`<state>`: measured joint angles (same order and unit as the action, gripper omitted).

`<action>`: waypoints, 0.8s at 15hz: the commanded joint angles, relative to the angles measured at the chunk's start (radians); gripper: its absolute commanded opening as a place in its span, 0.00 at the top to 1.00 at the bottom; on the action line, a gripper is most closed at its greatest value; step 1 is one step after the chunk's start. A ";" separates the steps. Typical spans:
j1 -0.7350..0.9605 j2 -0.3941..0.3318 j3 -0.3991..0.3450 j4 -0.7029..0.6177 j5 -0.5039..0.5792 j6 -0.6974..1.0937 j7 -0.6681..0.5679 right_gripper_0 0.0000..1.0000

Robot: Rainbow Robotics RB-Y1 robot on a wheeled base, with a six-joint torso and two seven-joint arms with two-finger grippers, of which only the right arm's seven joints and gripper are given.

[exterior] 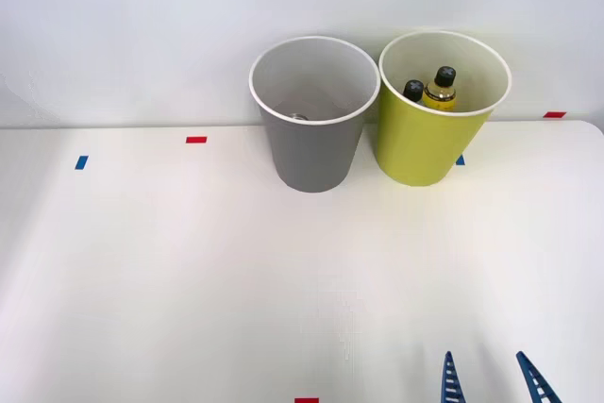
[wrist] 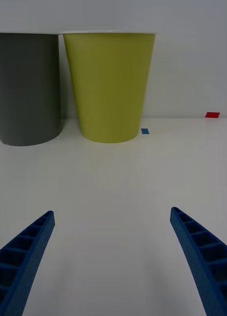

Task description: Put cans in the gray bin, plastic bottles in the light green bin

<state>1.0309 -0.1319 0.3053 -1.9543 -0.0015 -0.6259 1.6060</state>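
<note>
The gray bin [exterior: 314, 129] [wrist: 27, 89] stands at the table's back centre, with a small shiny bit of metal, maybe a can [exterior: 299, 117], just showing low inside it. Right beside it stands the light green bin [exterior: 436, 125] [wrist: 109, 86]. Inside that one stand two plastic bottles with black caps: one [exterior: 413, 91] shows just its cap, the other [exterior: 441, 88] has a yellow body. My right gripper [exterior: 493, 379] [wrist: 112, 256] hovers open low over the table's front right, well short of the bins, with nothing between its blue fingers.
Small red tape marks [exterior: 195, 140] [exterior: 554, 114] [exterior: 307, 400] and blue tape marks [exterior: 81, 162] [wrist: 145, 131] lie flat on the white table [exterior: 189, 271]. A white wall rises just behind the bins.
</note>
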 commanded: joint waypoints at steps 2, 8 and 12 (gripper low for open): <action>0.000 0.000 0.000 0.000 0.000 0.000 0.000 0.19; 0.000 0.000 0.000 0.000 0.000 0.000 0.000 0.19; 0.000 0.000 0.000 0.000 0.000 0.000 0.000 0.19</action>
<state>1.0309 -0.1319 0.3053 -1.9543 -0.0015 -0.6259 1.6060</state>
